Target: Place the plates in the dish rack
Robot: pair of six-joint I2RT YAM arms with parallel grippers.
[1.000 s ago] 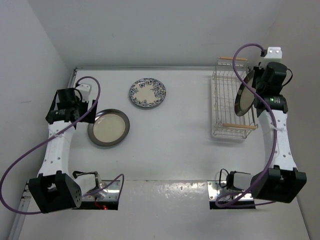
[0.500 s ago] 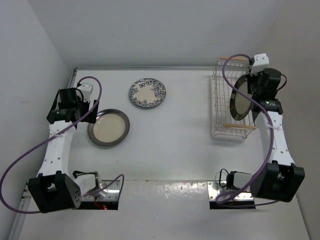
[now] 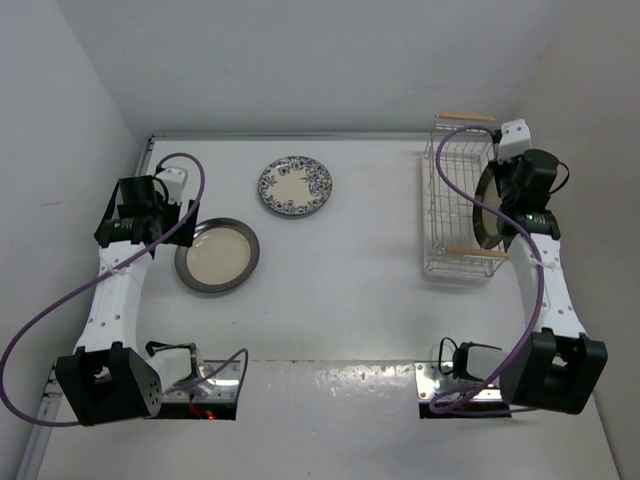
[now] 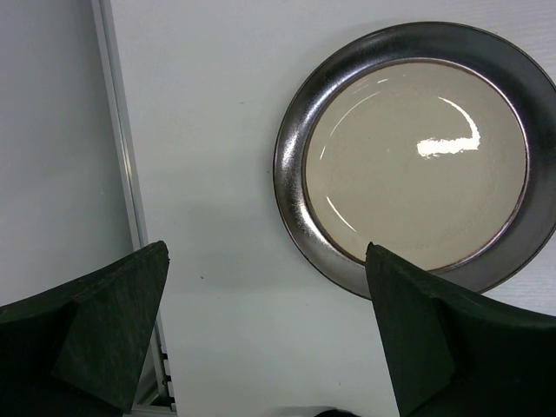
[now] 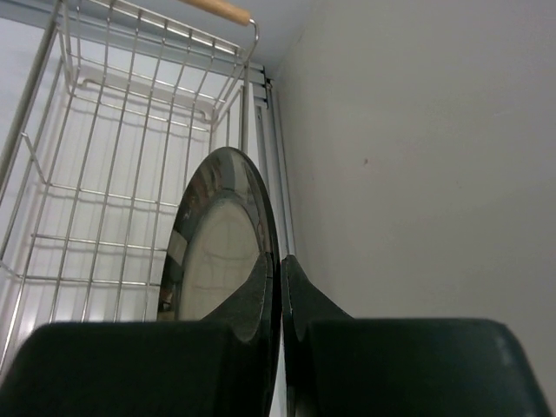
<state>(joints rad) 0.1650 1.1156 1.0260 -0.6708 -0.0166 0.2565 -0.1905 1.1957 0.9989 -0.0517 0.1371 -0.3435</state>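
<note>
Arm on right stretches forward over dish rack point(image 3: 440, 190), right gripper point(image 5: 280, 269) pinching upright plate point(image 5: 217, 252) by its rim. Opposite, left gripper point(image 4: 265, 256) hangs spread wide, pointing down over edge of grey-rimmed plate point(image 4: 417, 156).

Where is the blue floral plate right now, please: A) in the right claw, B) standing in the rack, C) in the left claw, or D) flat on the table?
D: the blue floral plate lies flat on the table, apart from the rack, while the right claw grips a second plate on edge.
</note>
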